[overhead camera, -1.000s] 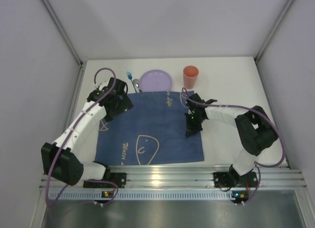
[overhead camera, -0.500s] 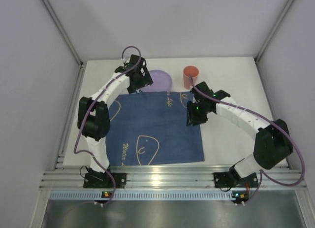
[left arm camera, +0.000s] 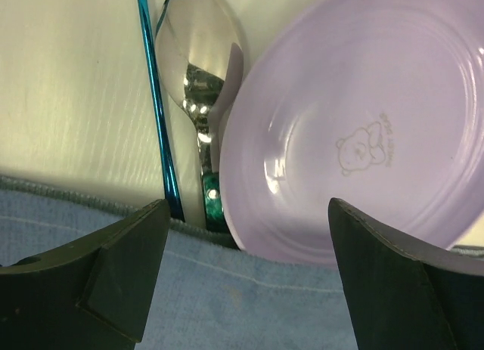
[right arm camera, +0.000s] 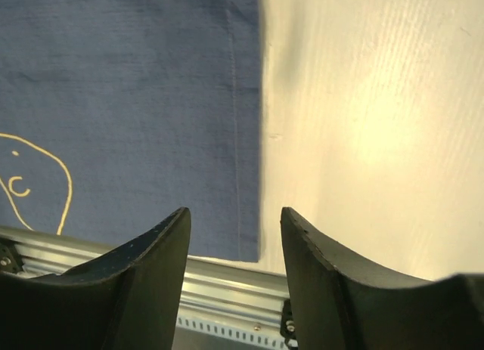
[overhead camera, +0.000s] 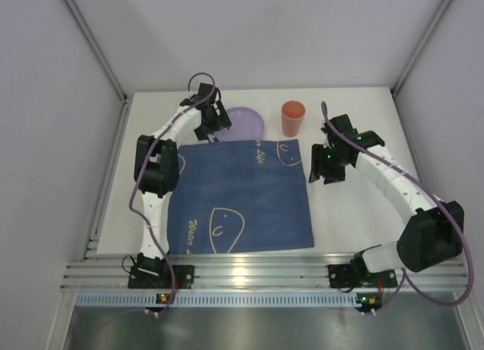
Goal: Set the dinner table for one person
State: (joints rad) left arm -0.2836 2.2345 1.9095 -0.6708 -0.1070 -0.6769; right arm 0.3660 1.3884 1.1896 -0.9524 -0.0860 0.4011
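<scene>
My left arm (overhead camera: 168,131) and right arm (overhead camera: 387,178) are white shells between black joints, each on a black base (overhead camera: 159,274) and trailing a purple cable (overhead camera: 201,75). My fingers (left arm camera: 113,282) are matte black wedges with curved inner edges.

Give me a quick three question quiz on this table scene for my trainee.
1. True or false: the purple plate sits at the centre of the blue cloth.
2. The right end effector hovers above: A the plate, B the cloth's right edge, C the cloth's centre?
3. Which shiny utensil lies beside the plate?
Key: 1 false; 2 B; 3 the spoon.
</scene>
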